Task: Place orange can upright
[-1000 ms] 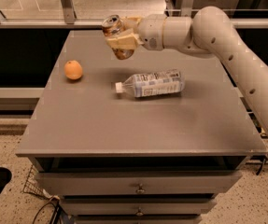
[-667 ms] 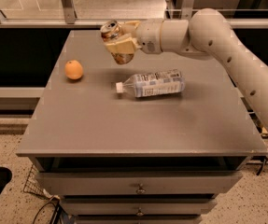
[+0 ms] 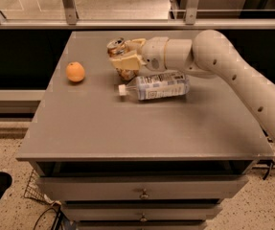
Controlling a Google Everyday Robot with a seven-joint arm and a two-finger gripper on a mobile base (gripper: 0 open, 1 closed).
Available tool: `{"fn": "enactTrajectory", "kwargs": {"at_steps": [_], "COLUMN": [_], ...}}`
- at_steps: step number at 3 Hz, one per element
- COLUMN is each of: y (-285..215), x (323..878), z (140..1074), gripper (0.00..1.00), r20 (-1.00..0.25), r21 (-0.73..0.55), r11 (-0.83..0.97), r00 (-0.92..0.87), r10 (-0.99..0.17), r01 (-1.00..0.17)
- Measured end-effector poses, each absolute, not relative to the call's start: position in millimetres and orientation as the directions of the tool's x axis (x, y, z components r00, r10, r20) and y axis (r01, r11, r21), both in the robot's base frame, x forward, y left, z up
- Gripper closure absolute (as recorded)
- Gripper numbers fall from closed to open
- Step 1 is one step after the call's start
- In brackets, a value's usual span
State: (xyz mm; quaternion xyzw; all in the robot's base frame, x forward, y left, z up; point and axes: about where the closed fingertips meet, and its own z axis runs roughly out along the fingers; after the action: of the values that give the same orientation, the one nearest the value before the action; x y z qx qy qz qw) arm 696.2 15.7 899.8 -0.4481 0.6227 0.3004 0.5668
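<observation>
desk: item one, the step in hand?

op: placing step. i have the gripper (image 3: 123,60) over the back middle of the worktop (image 3: 79,128), jaws closed on the orange can (image 3: 117,47) about its middle. the can sits low, just behind the cap end of the water bottle (image 3: 158,86). whether its lower rim touches the worktop i cannot tell; the bottle's neck hides that edge.

desk: item two, attitude of the can?

op: long axis near vertical, not quite. the silver top faces up and leans a little to the left and back; the lower end points down at the worktop, toward the bottle.

desk: item three, other stock on the worktop?

op: water bottle lying on its side, cap to the left, just in front of the can. orange fruit (image 3: 75,72) well apart, to the left.

desk: item four, what the next move calls for?

op: my reading: take out the last of the lean so the base meets the worktop flat, settle it down, then widen the jaws and draw back level without nudging the can. the bottle is close, so i would keep the base behind it, or the can may rest on the neck and tip.
</observation>
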Motion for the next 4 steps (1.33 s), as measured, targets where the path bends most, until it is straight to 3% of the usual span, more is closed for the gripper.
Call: {"fn": "enactTrajectory", "kwargs": {"at_steps": [1,2,4], "y": [2.5,4.1,9.7], "x": [692.2,691.8,690.8], "z": [890.7,890.8,890.5], "gripper": [1.0,0.82,0.35], "r20": [-0.98,-0.98,-0.98], "r21": [-0.126,-0.126,-0.125], "r11": [0.452,0.45,0.442], "r00": [0.04,0.04,0.041], "r10": [-0.194,-0.194,-0.193], "r01": [-0.883,-0.884,-0.888]}}
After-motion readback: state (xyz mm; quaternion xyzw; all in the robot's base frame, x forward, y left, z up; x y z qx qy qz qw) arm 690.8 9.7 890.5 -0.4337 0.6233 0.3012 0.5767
